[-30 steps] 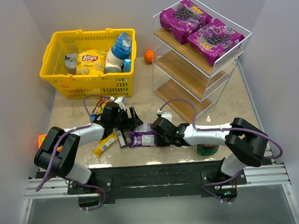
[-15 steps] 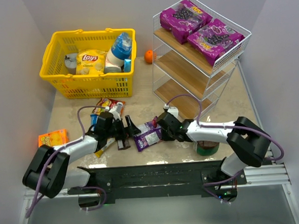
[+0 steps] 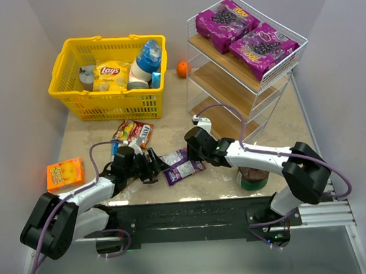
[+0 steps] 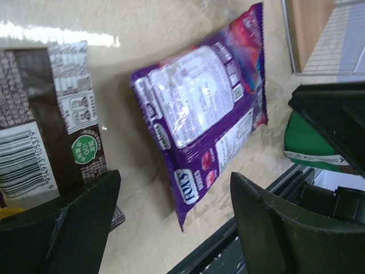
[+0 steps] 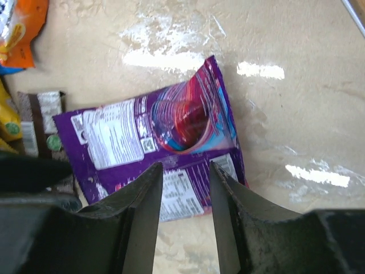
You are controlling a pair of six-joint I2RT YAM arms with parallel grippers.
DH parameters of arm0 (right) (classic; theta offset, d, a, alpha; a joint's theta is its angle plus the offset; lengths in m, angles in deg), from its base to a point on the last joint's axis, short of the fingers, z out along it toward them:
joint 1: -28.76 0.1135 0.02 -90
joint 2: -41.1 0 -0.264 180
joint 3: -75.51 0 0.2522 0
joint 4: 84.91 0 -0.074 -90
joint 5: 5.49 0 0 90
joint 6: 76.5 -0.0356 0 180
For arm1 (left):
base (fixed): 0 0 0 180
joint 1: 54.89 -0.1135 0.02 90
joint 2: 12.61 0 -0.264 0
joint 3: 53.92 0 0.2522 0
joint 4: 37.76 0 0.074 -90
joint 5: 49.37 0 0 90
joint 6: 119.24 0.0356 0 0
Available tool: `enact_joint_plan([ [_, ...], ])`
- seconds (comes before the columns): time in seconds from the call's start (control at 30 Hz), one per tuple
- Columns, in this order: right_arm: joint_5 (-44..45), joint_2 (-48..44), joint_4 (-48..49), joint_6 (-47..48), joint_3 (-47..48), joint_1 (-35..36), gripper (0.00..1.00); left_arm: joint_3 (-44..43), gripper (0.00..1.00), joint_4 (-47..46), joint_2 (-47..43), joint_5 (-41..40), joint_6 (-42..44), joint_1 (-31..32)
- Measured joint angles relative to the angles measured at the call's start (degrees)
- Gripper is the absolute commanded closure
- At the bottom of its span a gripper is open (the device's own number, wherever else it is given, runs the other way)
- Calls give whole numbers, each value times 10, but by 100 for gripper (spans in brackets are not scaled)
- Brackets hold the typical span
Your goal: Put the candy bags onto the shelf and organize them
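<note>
Top external view shows a white wire-frame shelf (image 3: 226, 88) with 3 slanted light-wood tiers standing at the far right of the pale bench (image 3: 169, 122). 2 large glossy purple candy bags (image 3: 227, 20) lie side by side on its top tier. A small glossy purple candy packet (image 3: 183, 168) lies flat on the bench near the front edge, well apart from the shelf and between the ends of the 2 arms. The left gripper (image 4: 174, 182) hangs low just to the left of it, its jaws spread wide and gripping nothing. In the left wrist view a brown candy packet (image 4: 34, 131) lies partly beneath one finger, just beside the purple packet, with its barcode face up. The right gripper (image 5: 185, 168) sits over the purple packet's other end with its jaws parted only narrowly. The packet's printed back shows through the gap and is not pinched. A red packet (image 3: 133, 132) lies farther back on the bench, near a yellow plastic basket (image 3: 81, 104). A flat orange box (image 3: 65, 173) lies at the left edge.
</note>
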Motion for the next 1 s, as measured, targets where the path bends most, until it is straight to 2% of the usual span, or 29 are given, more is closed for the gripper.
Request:
enact_joint_plan([
  [0.27, 12, 95, 14, -1, 15, -11, 74, 40, 22, -118, 44, 41, -55, 0],
  [0.7, 16, 115, 40, -25, 10, -13, 77, 79, 28, -299, 135, 69, -150, 3],
  [0.87, 16, 113, 52, -32, 3, -13, 77, 91, 33, -383, 189, 57, -213, 18],
  [1.0, 16, 107, 63, -37, -7, -13, 77, 91, 37, -416, 216, 25, -258, 43],
])
